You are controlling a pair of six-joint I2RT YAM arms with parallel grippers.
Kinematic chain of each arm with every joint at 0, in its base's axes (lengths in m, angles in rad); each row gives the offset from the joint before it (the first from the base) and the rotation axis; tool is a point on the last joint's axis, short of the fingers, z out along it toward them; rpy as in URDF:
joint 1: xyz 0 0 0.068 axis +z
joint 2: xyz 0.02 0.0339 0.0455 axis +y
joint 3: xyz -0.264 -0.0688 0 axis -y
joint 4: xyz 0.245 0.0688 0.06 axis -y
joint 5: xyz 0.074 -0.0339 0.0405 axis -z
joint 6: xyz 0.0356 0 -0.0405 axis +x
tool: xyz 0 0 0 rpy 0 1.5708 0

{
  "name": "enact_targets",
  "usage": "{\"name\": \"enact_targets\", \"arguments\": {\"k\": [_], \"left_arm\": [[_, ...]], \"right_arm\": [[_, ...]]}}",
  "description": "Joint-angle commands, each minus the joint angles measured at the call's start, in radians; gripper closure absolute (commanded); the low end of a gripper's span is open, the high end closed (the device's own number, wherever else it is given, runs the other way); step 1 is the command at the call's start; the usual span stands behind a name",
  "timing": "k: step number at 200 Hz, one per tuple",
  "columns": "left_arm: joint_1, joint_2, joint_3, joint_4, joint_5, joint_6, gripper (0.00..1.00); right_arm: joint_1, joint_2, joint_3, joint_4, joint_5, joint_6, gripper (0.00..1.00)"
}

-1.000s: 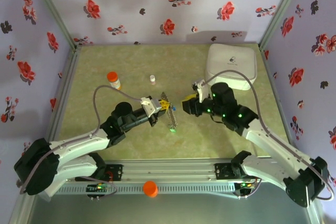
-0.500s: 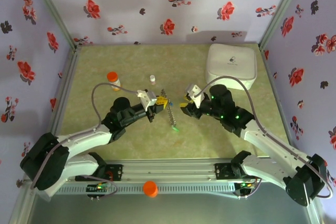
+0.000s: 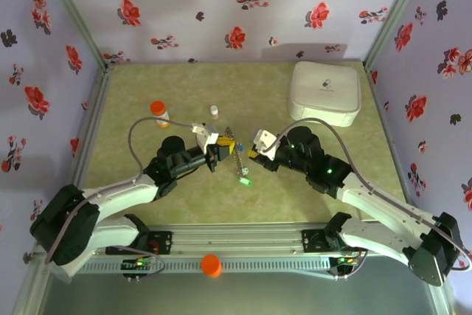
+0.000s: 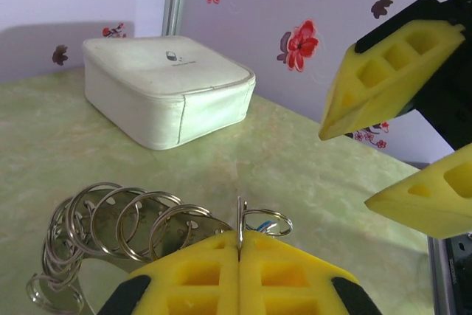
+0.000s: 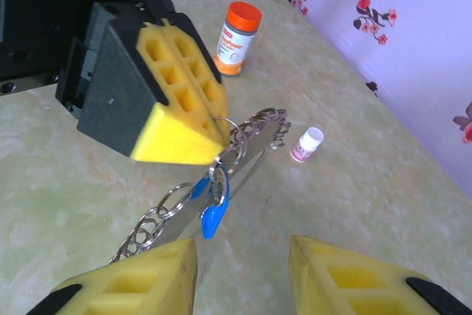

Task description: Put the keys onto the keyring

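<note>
**Left pincer clamps the keyring mid-table, right one waits agape**

Near the middle of the tabletop (image 3: 221, 208), the left pincer (image 3: 220, 150) has its yellow pads pressed flat together on the thin edge of one ring of the keyring (image 3: 237, 158). Up close the keyring reads as bright silver wire. It is a run of overlapping round loops, linked like a chain, trailing off to one side of the clamped ring and hanging above the green surface. From above it is a thin grey line running above the tabletop between the two pincers.

A blue key (image 5: 213, 217) dangles just under the clamped ring, its plastic head small against the loops. It is threaded on. A green key (image 3: 244, 181) hangs in the air at the near end of the chain.

The right pincer (image 3: 253, 154) faces the left one from just beside the keyring. Its two yellow fingers stand apart with nothing between them.

Farther back stand an orange-capped bottle (image 3: 158, 112) and a small vial (image 3: 214, 111). A white box (image 3: 326, 92) sits toward the far right corner.
</note>
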Motion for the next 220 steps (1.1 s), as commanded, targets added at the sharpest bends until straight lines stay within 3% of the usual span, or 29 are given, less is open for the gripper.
{"name": "enact_targets", "arguments": {"k": [1, 81, 165, 220], "left_arm": [[-0.015, -0.026, 0.044, 0.010, -0.016, -0.016, 1.00], [-0.038, -0.021, 0.052, 0.007, -0.024, 0.008, 1.00], [-0.041, -0.023, 0.053, 0.007, -0.028, 0.012, 1.00], [-0.043, -0.029, 0.051, 0.009, -0.027, 0.013, 1.00]], "right_arm": [[0.014, -0.005, -0.033, 0.082, -0.016, -0.047, 0.63], [0.050, 0.079, -0.034, 0.189, 0.009, -0.032, 0.63], [0.060, 0.098, -0.038, 0.219, 0.061, -0.020, 0.85], [0.063, 0.106, -0.029, 0.195, 0.069, -0.028, 0.90]]}}
